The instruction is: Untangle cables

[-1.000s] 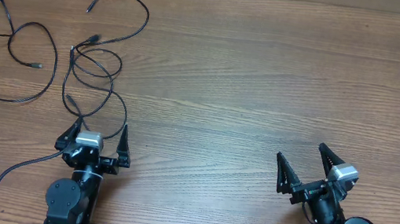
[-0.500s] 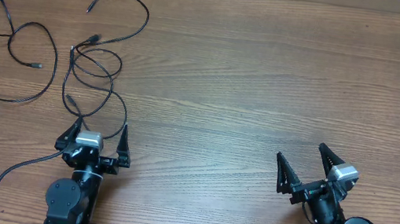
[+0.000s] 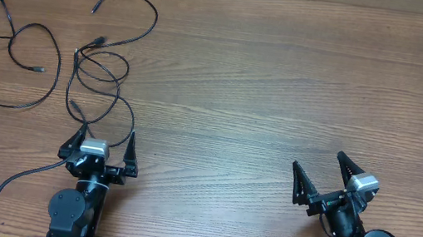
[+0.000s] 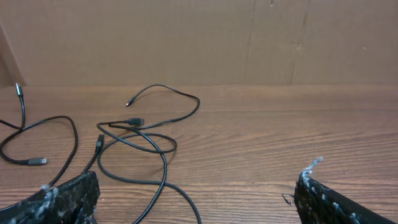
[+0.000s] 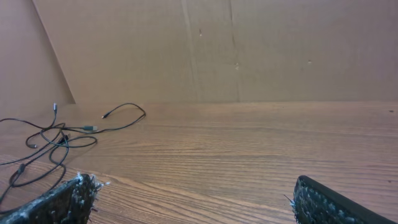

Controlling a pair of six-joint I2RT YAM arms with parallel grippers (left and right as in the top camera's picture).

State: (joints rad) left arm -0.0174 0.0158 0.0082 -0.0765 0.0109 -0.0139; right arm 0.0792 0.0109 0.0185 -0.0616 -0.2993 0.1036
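Three thin black cables [image 3: 79, 48] lay on the far left part of the worktop [image 3: 283, 87]. One cable [image 3: 10, 63] sat alone at the far left edge in a big loose loop. It looked apart from the others. The other two cables [image 3: 106, 65] crossed each other in the middle of the left side, just past the left gripper [image 3: 103, 143]. One of them curled up toward the far edge with its small plug [image 3: 93, 10] lying free. The other made small loops and ran back down close to the left gripper.

Both grippers hung still above the near edge. The left gripper had its fingers [image 3: 130, 147] spread as wide as they go and held nothing. The right gripper [image 3: 322, 175] was the same, fingers wide and empty, and it was well apart from every cable.

To do this step well, the left arm should probably go first, since the knot is right in front of it. It would be best to grab a cable near a free plug, not in the middle of the crossing. Then pull slowly and low, away from the pile. A fast tug could drag both cables together or make the loops tighter. The right arm might need to reach far across to hold the other cable down.
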